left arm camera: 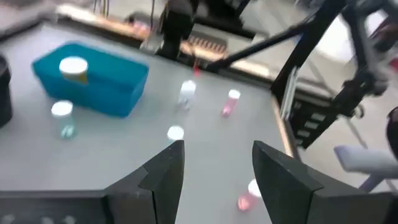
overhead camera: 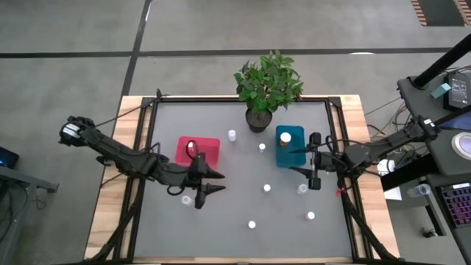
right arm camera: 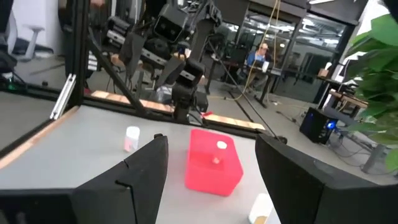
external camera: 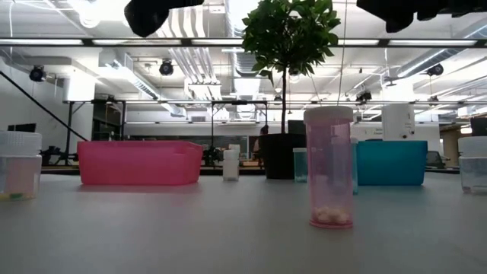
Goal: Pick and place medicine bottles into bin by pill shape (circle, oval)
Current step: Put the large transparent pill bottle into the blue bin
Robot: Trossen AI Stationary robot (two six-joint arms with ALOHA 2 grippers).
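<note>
Two plastic tubs sit mid-frame in the high view: the red rectangular bin (overhead camera: pixel 199 149) on the left, holding one bottle, and the teal-blue rectangular bin (overhead camera: pixel 289 146) on the right, with an orange-tinted bottle inside. Several small white-capped medicine bottles (overhead camera: pixel 267 188) stand loose on the grey desk (overhead camera: pixel 235 213) below. Your left gripper (overhead camera: pixel 208 182) hovers empty, fingers apart, beside the red bin; your right gripper (overhead camera: pixel 303 161) waits open by the teal one. Descend off-centre and you could topple a bottle, sending it rolling.
</note>
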